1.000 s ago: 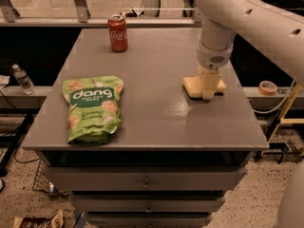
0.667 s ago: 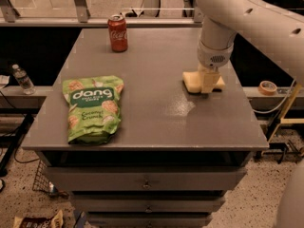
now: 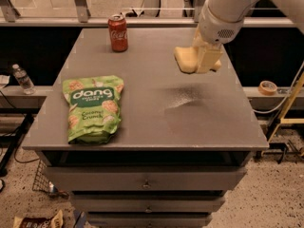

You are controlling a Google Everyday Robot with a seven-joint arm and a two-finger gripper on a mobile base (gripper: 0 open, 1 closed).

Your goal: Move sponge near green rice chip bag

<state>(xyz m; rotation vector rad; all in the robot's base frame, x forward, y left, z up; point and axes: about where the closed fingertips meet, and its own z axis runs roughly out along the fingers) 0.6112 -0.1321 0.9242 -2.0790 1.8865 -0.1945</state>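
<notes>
The pale yellow sponge hangs above the right back part of the grey table, lifted off the surface. My gripper comes down from the upper right and is shut on the sponge, its fingers covering the sponge's right side. The green rice chip bag with white "dang" lettering lies flat near the table's front left. The sponge is well to the right of the bag and further back.
A red soda can stands upright at the table's back left. A water bottle sits on a ledge left of the table, a tape roll on a ledge to the right. Drawers are below the tabletop.
The sponge was resting on the table under my gripper; it is now held up off the surface, and the arm has risen with it.
</notes>
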